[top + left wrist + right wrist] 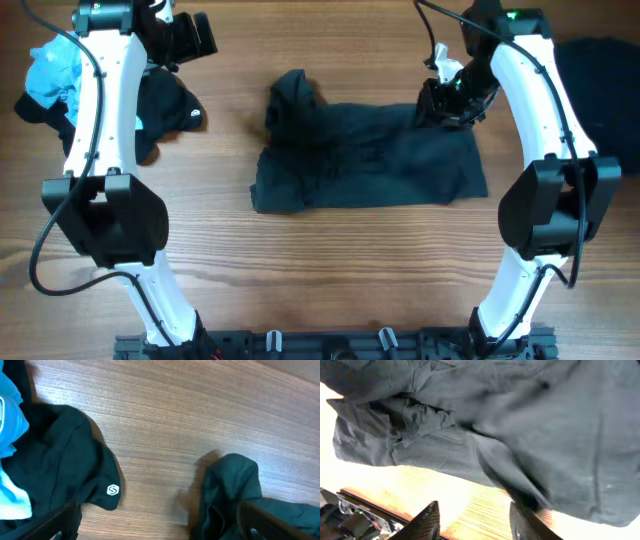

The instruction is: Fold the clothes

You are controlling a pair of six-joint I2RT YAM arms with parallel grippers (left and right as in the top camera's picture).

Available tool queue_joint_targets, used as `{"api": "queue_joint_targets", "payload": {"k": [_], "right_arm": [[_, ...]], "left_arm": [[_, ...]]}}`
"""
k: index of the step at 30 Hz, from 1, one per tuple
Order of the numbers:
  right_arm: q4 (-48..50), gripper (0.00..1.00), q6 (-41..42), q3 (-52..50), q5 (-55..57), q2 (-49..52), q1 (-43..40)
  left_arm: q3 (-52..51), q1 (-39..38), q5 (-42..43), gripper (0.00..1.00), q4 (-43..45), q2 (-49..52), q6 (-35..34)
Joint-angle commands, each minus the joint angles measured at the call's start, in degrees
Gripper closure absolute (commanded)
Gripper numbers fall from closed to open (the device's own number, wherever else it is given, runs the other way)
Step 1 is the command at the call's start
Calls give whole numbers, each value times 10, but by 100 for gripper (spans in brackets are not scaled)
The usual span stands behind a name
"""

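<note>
A dark grey-green garment [370,155] lies spread in the table's middle, its left end bunched up. It fills the right wrist view [520,425] and shows at the lower right of the left wrist view [230,490]. My right gripper [445,100] is open at the garment's upper right corner, its fingers [475,520] apart with a fold of cloth against the right finger. My left gripper [190,35] is open and empty at the far left, its fingers [160,527] wide apart above bare wood.
A pile of clothes at the far left holds a black garment [160,110] with a small white logo [113,490] and a light blue one [55,70]. Another dark garment [600,70] lies at the right edge.
</note>
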Motion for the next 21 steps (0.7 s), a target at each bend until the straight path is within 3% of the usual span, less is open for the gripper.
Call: {"api": "queue_joint_targets", "payload": {"k": [1, 12, 19, 21], "right_arm": [[-2, 52, -17, -4, -21, 1, 13], [76, 55, 31, -5, 30, 12, 33], [99, 36, 46, -5, 86, 52, 72], [104, 35, 66, -5, 118, 60, 86]], "left_arm": [[1, 1, -5, 1, 9, -20, 1], [1, 1, -5, 0, 12, -20, 1], [1, 1, -5, 0, 12, -20, 1], [1, 1, -5, 1, 12, -20, 1]]}}
